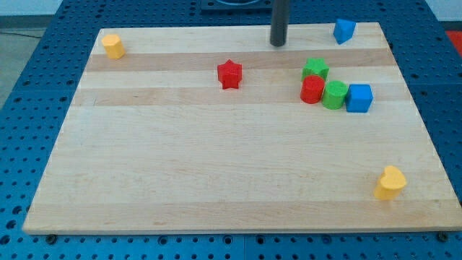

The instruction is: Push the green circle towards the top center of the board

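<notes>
The green circle (334,94) sits right of the board's middle, in the upper part. It touches a red round block (312,89) on its left and a blue cube (359,98) on its right. A green star-like block (315,69) lies just above the red one. My tip (279,43) is near the board's top edge, close to the top center, up and to the left of this cluster and apart from it.
A red star (229,74) lies left of my tip and lower. A blue block (344,30) sits at the top right edge. A yellow block (112,45) is at the top left corner, another yellow block (390,182) at the bottom right.
</notes>
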